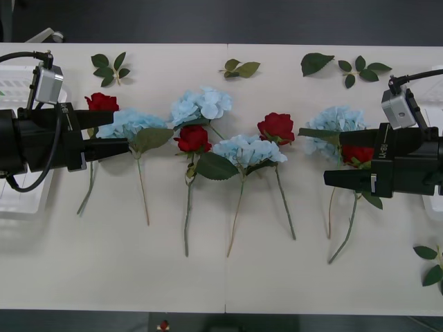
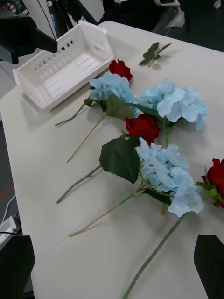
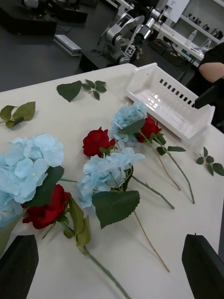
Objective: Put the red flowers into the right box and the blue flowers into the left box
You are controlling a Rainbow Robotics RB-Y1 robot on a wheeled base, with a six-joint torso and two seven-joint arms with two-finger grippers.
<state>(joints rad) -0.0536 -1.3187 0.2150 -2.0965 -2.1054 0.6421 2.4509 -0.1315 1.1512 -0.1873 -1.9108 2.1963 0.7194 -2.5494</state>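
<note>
A row of flowers lies across the white table. Left to right there is a red flower, a blue flower, a blue flower, a red flower, a blue flower, a red flower, a blue flower and a red flower. My left gripper is open at the leftmost blue flower. At the rightmost pair my right gripper is open too. The left box stands at the table's left end and the right box at its right end.
Loose green leaf sprigs lie along the far edge, and another sprig lies at the near right. The stems point toward the near edge, where the table is bare.
</note>
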